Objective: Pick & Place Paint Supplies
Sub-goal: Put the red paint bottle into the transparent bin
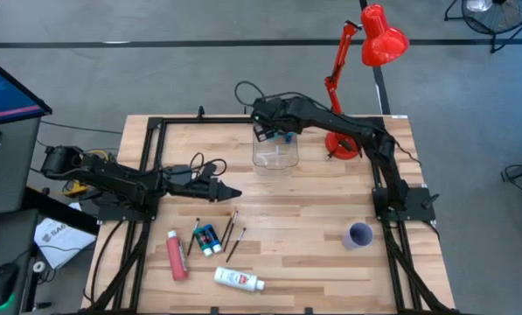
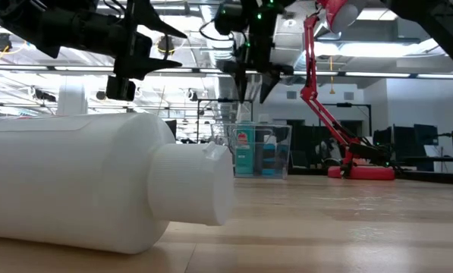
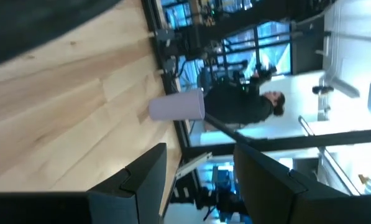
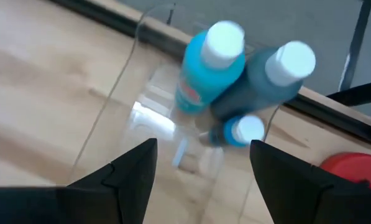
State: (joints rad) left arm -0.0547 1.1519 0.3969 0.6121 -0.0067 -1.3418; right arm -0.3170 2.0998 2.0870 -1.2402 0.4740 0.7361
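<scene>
Hovering over the clear box (image 1: pixel 275 156) at the far middle of the wooden table (image 1: pixel 313 236), the right gripper (image 4: pixel 201 163) holds its fingers apart and empty above a light blue bottle (image 4: pixel 205 71), a grey bottle (image 4: pixel 273 81) and a small blue one (image 4: pixel 240 132) standing inside. Nearer and to the left, the left gripper (image 1: pixel 230 192) hangs empty with fingers parted. A pink-red bottle (image 1: pixel 177 255), a white bottle (image 1: pixel 238 279), small blue-green bottles (image 1: pixel 207 238) and thin brushes (image 1: pixel 232 231) lie on the near left boards; a purple cup (image 1: pixel 359 234) stands right.
</scene>
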